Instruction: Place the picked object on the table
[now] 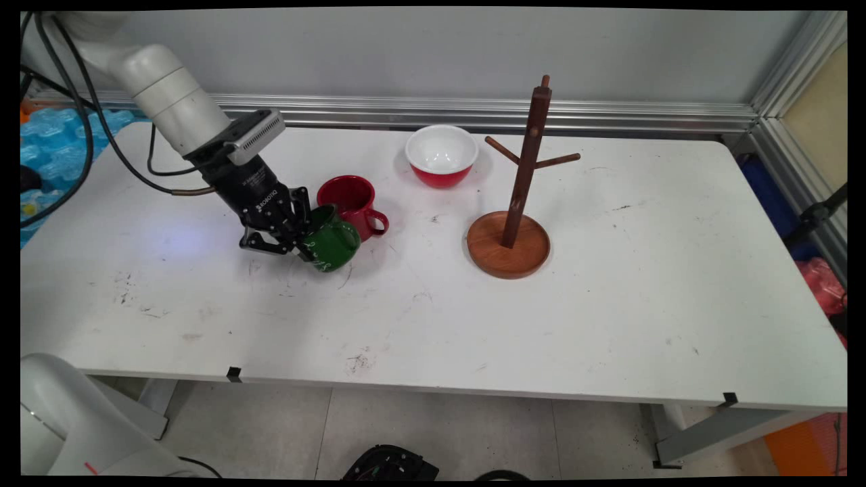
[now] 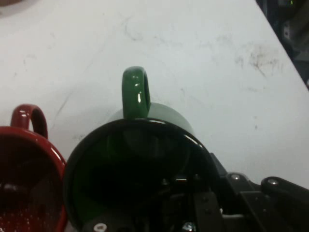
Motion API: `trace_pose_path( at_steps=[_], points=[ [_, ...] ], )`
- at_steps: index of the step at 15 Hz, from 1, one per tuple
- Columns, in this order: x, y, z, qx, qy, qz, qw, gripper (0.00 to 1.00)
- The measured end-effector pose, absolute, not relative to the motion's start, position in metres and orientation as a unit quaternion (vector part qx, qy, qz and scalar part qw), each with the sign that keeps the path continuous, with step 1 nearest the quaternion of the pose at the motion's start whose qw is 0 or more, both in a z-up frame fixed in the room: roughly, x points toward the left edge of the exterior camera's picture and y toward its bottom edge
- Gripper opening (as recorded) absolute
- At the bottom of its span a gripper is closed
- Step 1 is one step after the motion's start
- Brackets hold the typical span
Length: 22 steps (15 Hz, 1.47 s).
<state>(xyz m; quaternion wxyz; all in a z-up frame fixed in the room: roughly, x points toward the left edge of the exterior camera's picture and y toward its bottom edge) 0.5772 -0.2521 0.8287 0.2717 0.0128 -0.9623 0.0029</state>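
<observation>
Fingers of our black gripper (image 1: 306, 238) are clamped on the rim of the green mug (image 1: 333, 243): in the hand view one finger reaches inside the dark mouth of the mug (image 2: 137, 179) while the linkage of the other sits outside the wall at about 4 o'clock, so we judge the wall to be pinched between them, though the pads themselves are hidden. From the fingers the mug's body runs away from the wrist, its long axis tilted, mouth turned up toward the hand and base down toward the white table (image 1: 609, 284) at roughly 5 o'clock in the main view; we cannot tell whether the base touches the tabletop or hangs just above it. The handle (image 2: 135, 93) stands at 12 o'clock from the mouth in the hand view, pointing away from the fingers and clear of them. Just beside the green mug, at about 1 o'clock in the main view, stands the red mug (image 1: 350, 206), upright, its handle turned to 4 o'clock; the two look to be touching or nearly so. Farther out at 2 o'clock sits the red bowl with a white inside (image 1: 441, 155), and well apart at 3 o'clock stands the wooden mug tree (image 1: 517, 196) on its round base, pegs bare.
</observation>
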Motion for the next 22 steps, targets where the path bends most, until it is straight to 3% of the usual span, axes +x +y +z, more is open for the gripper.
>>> trace_pose_path(
  at_steps=[22],
  points=[
    [0.535,-0.256,0.811,-0.028,-0.979,-0.004,0.201,0.0]
  ],
)
